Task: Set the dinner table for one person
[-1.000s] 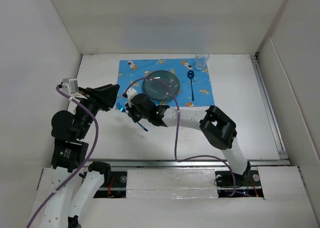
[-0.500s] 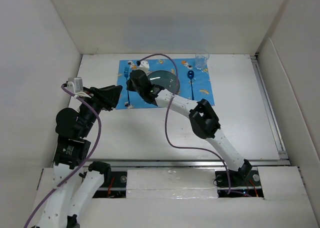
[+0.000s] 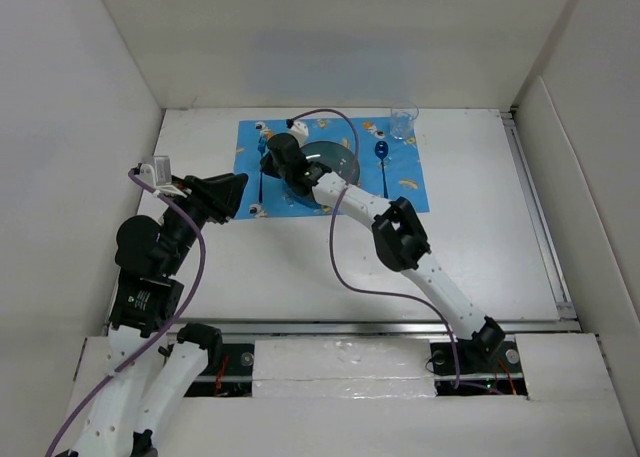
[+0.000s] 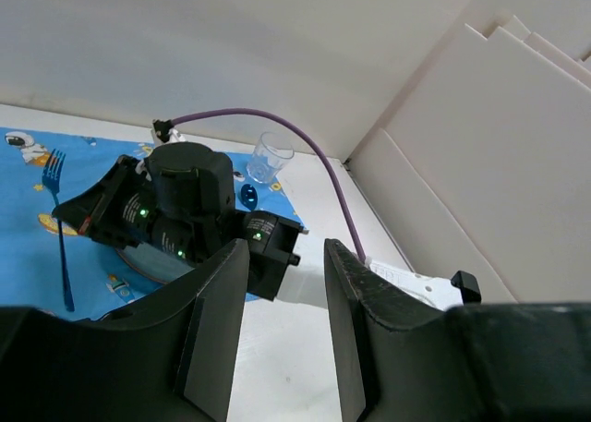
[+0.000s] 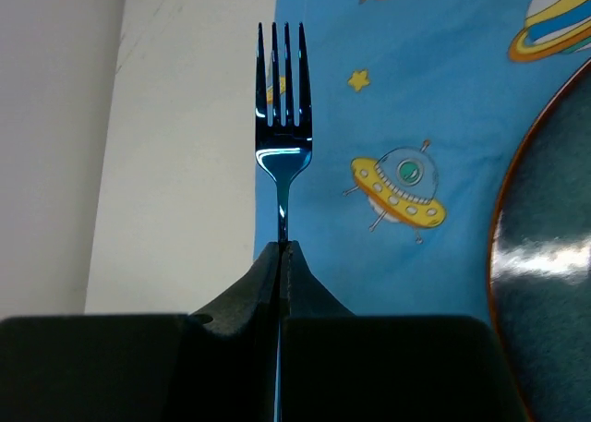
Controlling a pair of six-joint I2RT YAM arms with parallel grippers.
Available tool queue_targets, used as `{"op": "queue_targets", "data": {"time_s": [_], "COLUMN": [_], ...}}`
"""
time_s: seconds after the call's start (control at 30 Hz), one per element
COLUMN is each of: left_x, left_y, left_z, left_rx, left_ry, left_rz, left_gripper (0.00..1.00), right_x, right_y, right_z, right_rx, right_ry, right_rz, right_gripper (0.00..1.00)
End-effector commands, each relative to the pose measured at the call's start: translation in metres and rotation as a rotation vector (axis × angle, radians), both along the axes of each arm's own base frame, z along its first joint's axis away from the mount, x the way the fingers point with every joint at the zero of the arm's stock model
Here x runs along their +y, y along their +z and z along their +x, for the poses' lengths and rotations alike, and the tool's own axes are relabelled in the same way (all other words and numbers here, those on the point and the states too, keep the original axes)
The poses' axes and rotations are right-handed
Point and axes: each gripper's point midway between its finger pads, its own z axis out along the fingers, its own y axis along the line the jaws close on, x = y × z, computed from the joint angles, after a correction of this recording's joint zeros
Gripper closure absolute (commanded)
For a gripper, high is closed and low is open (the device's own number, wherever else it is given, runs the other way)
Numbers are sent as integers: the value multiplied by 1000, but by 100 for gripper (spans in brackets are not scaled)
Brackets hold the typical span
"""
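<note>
The right gripper [image 5: 282,247] pinches a shiny blue metal fork [image 5: 283,117] by its handle at nine o'clock of the dark round plate [image 3: 335,159], the customary side, I'd say. The left gripper [image 4: 284,251] hangs half-spread and empty. The flat white dinner table [image 3: 480,247] bears the blue cartoon placemat [image 3: 405,192] toward twelve o'clock.

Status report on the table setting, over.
Right gripper shut on fork, left of plate on placemat. Left gripper open, empty. Spoon, glass already set. Nothing blocking.

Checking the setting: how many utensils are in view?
2: a fork in the right gripper, left of the plate; a spoon right of it. Arm may hide more.
</note>
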Motion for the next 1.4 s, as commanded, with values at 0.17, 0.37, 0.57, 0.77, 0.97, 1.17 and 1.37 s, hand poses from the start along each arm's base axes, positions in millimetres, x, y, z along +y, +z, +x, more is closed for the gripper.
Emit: {"op": "queue_targets", "data": {"time_s": [0.17, 0.37, 0.57, 0.77, 0.97, 1.17, 1.37], "left_x": [-2, -5, -6, -6, -4, 0, 2], "left_y": [12, 11, 10, 9, 10, 4, 2], "left_z": [1, 1, 2, 2, 3, 6, 9], "left_rx": [-54, -50, -47, -45, -47, -27, -14], "left_ry": [-10, -22, -29, -30, -17, 12, 24], "left_rz": [2, 1, -1, -5, -1, 8, 27], "left_gripper": [65, 64, 64, 64, 59, 53, 41], "right_x": [-4, -5, -1, -7, -23, -58, -137], "right_y": [-9, -23, -21, -3, 74, 170, 227], "right_z": [25, 31, 29, 25, 20, -14, -90], "right_rx": [13, 39, 30, -21, -150, -319, -465], "right_ry": [11, 29, 61, 83, 87, 92, 109], "right_rz": [70, 102, 103, 73, 49, 30, -25], "right_gripper": [100, 100, 87, 61, 50, 32, 35]}}
